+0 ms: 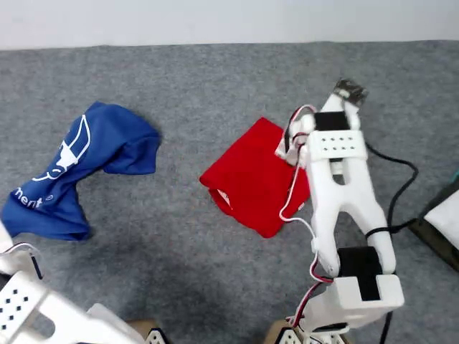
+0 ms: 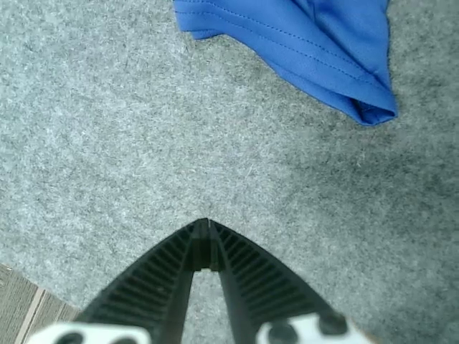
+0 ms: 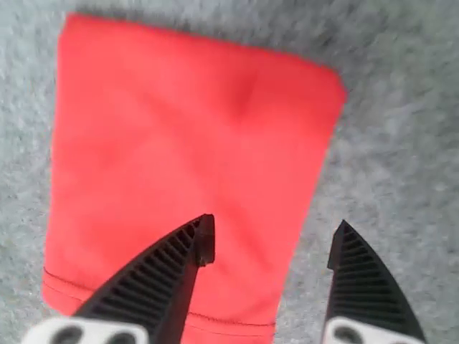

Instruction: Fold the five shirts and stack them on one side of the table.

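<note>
Straddling an edge of the red shirt (image 3: 179, 143), right fingers (image 3: 168, 283) spread; mat (image 3: 401, 143) beyond.

Soft, even light falls from above on the grey bench (image 1: 215, 79), bright but without glare, even on the white shell of the right arm (image 1: 344, 193). The blue shirt (image 1: 79, 165) and the red shirt (image 1: 251, 175) lay only faint, fuzzy-edged shadows along the edges nearest the arms. In the left wrist view a broad dim patch darkens the bench beside the blue shirt's folded corner, and the left end effector (image 2: 208, 236) is matt black with no highlights.
</note>
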